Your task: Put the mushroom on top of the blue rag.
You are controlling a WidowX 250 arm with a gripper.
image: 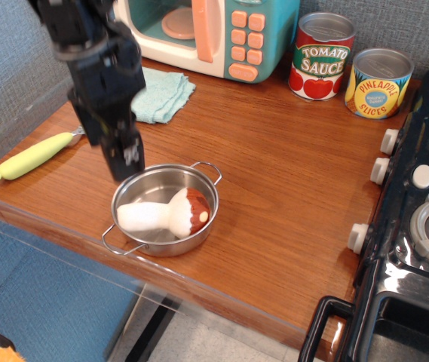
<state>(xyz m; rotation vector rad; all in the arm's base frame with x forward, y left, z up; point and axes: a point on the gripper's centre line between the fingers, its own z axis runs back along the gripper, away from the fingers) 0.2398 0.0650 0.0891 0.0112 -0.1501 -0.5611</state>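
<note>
The mushroom lies on its side in a steel pan, white stem to the left and reddish-brown cap to the right. The blue rag lies folded at the back left in front of the toy microwave, and the arm hides part of it. My black gripper hangs over the wood between the rag and the pan, just above the pan's far-left rim. Its fingers stand apart and hold nothing.
A yellow-green-handled spoon lies at the left edge. A toy microwave stands at the back. Tomato sauce and pineapple cans stand at the back right. A black stove fills the right side.
</note>
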